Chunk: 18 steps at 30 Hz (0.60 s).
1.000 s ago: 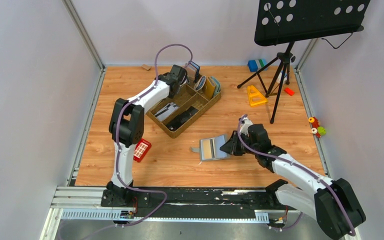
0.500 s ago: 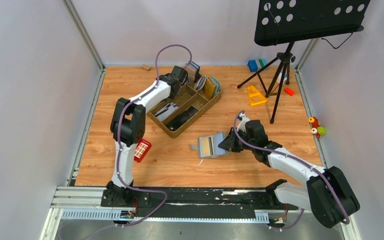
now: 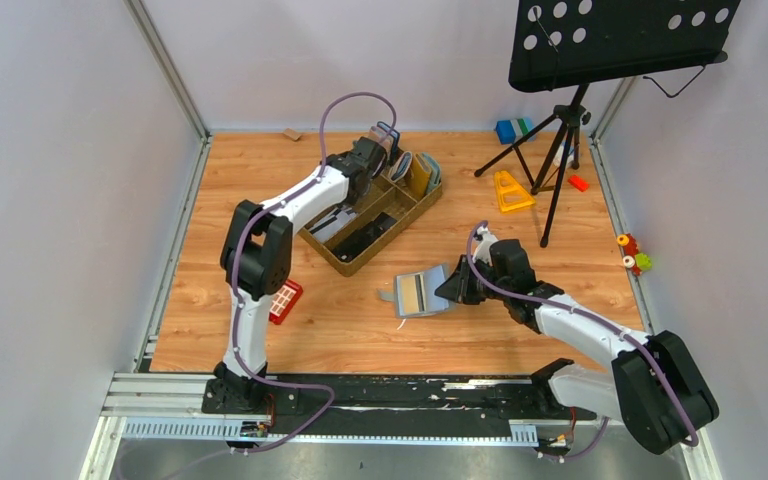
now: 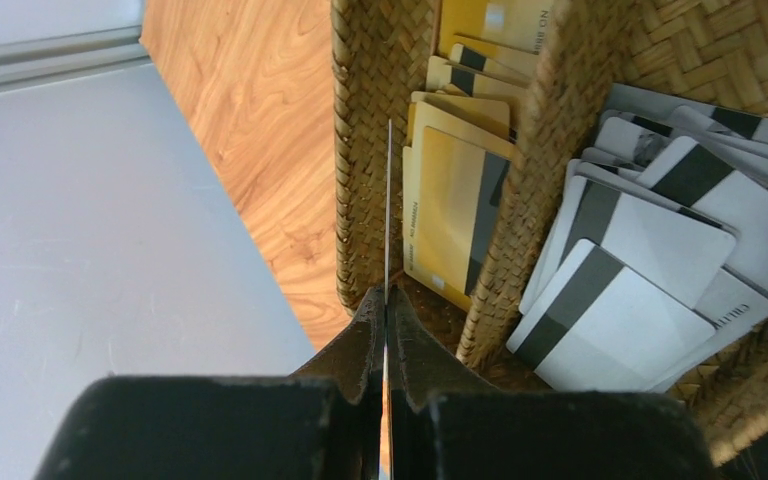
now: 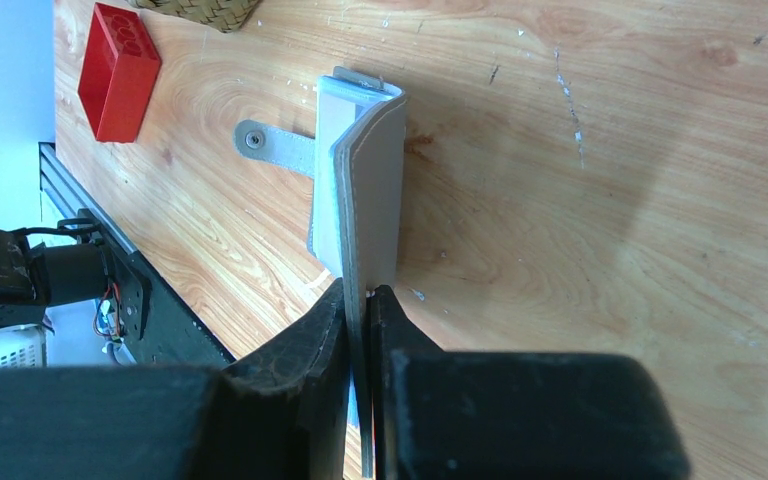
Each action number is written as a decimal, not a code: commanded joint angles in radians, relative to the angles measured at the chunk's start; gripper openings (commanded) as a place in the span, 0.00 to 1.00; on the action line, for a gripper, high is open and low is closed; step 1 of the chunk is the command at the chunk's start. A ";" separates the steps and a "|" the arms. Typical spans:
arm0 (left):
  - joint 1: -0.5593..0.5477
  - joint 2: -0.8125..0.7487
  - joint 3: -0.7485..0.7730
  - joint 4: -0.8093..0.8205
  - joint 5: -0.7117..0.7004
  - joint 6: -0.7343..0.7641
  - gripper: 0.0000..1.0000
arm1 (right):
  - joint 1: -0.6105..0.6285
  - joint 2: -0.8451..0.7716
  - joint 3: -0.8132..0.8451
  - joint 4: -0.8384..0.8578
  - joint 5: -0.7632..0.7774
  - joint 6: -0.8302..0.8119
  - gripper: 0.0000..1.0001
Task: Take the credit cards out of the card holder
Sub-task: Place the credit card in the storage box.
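1. Nearest to you on the left, a red brick (image 3: 283,300) lies flat on the wooden table (image 3: 220,270), just beside the left arm's lower link.
2. Your right gripper (image 5: 360,300) has its jaws squeezed onto the edge of one flap of the card holder (image 5: 372,170). The wrist view shows that flap standing up off the table, edge-on between the fingers.
3. The card holder's other half hangs tilted above the wood, light inner face up. Its strap (image 5: 275,147) with the snap points away towards the red brick. From above, the holder hangs open near the middle of the table, near the woven tray (image 3: 396,236) but apart from it.
4. Further out, your left gripper (image 4: 385,305) is pressed together on a thin card (image 4: 388,210), which the wrist view shows only as a fine line.
5. That card hangs above the tray's outer wall. Gold cards (image 4: 455,200) fill the compartment just inside it, and white cards (image 4: 650,240) with dark stripes fill the next one.
6. Upright wallets (image 3: 415,172) stand at the tray's far end, close to the left gripper.
7. Farthest away on the right stands a black music stand (image 3: 620,40).
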 commanded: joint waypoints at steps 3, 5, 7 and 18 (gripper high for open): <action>0.036 0.011 0.009 0.042 -0.015 0.012 0.00 | -0.007 -0.048 0.038 0.008 -0.001 -0.014 0.00; 0.050 0.014 0.011 0.046 0.002 0.020 0.01 | -0.006 -0.066 0.032 0.002 0.005 -0.010 0.00; 0.054 0.020 0.022 0.027 0.009 0.019 0.10 | -0.006 -0.086 0.025 -0.005 0.012 -0.009 0.00; 0.049 -0.053 0.059 -0.099 0.092 -0.078 0.43 | -0.007 -0.141 -0.015 -0.012 0.010 -0.002 0.00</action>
